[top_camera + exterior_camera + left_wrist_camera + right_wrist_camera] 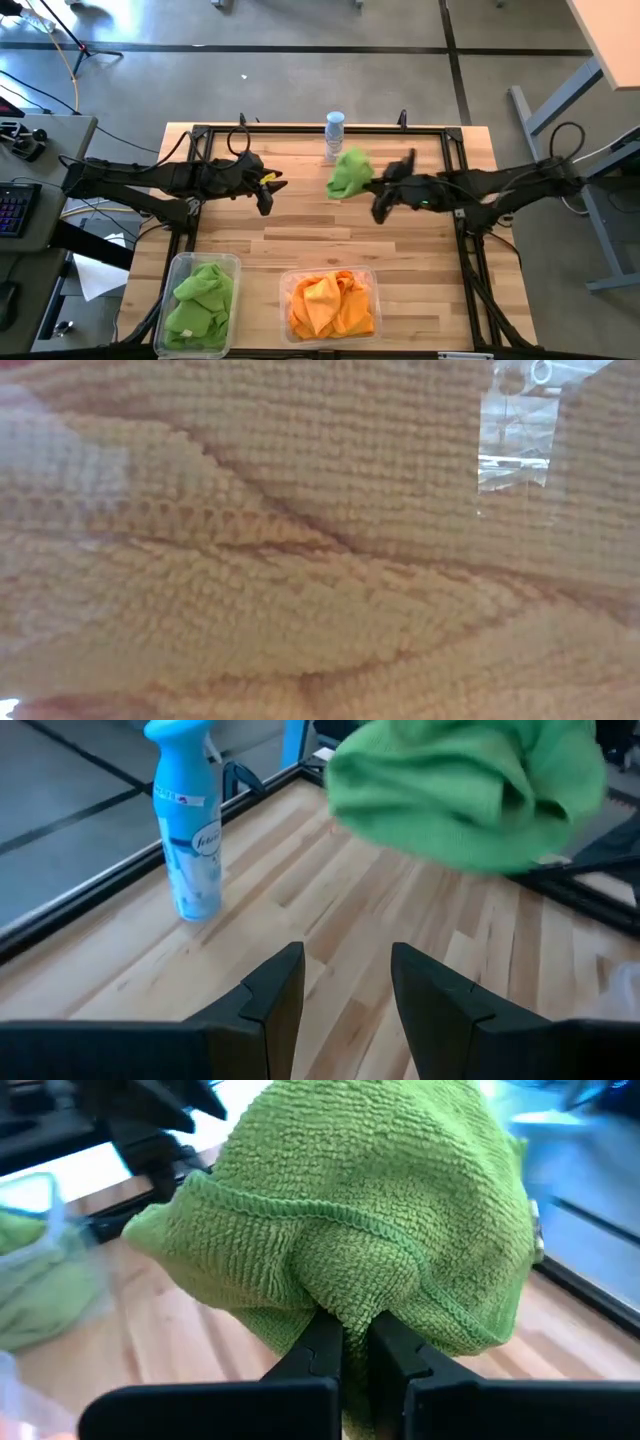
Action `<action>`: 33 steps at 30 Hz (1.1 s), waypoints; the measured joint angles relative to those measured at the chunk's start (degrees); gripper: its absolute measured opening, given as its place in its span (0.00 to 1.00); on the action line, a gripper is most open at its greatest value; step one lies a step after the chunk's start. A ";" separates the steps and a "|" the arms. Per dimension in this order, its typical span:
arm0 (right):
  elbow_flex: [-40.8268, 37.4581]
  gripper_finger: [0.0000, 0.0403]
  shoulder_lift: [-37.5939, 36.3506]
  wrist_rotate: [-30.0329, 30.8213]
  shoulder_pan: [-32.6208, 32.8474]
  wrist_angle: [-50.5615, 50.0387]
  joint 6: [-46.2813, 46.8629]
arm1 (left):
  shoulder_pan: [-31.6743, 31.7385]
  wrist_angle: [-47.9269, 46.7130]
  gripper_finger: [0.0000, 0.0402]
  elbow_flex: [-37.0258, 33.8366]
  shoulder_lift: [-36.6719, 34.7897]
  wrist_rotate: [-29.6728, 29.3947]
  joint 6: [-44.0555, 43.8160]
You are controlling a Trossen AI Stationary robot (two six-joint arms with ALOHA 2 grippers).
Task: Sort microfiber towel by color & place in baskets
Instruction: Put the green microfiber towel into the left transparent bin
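1. A light wooden slatted table (330,240) stands in the middle of the high view.
2. A wider clear plastic basket (330,304) at the near edge holds bunched orange microfiber towels (330,305).
3. Left of it, apart, a narrower clear plastic basket (200,302) holds green microfiber towels (203,298).
4. The right gripper (355,1342) has its fingers pinched together on a loose green fuzzy towel (349,172), near a pale blue spray bottle (334,134).
5. The left gripper (345,995) is empty, fingers partly apart, left of that towel.

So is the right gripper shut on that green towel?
Yes, shut: the right gripper pinches a fold of the green towel between its closed fingers.
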 joint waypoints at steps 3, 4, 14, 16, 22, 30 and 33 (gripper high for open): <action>3.44 0.02 6.22 -4.49 -1.91 1.43 -1.96 | 0.04 0.28 0.35 0.00 0.00 0.62 3.65; 4.61 0.02 8.34 -5.60 -2.52 1.55 -2.29 | 0.04 0.64 0.35 0.00 0.00 0.72 4.40; 17.01 0.02 23.91 -16.18 -7.09 1.55 -7.49 | 0.04 3.62 0.50 0.00 0.00 1.92 9.13; 19.28 0.02 25.64 -17.59 -7.70 1.01 -8.34 | 0.04 3.68 0.51 0.00 -0.01 1.92 9.13; 23.54 0.02 27.79 -18.60 -9.29 -1.39 -10.44 | 0.04 3.65 0.51 0.00 -0.01 2.07 7.66; 23.65 0.02 27.87 -20.41 -10.28 -2.32 -10.00 | -0.12 9.55 0.51 0.00 0.00 3.89 14.68; 23.63 0.02 28.22 -21.28 -10.28 -2.60 -9.87 | -0.44 13.16 0.51 0.04 0.58 7.83 19.65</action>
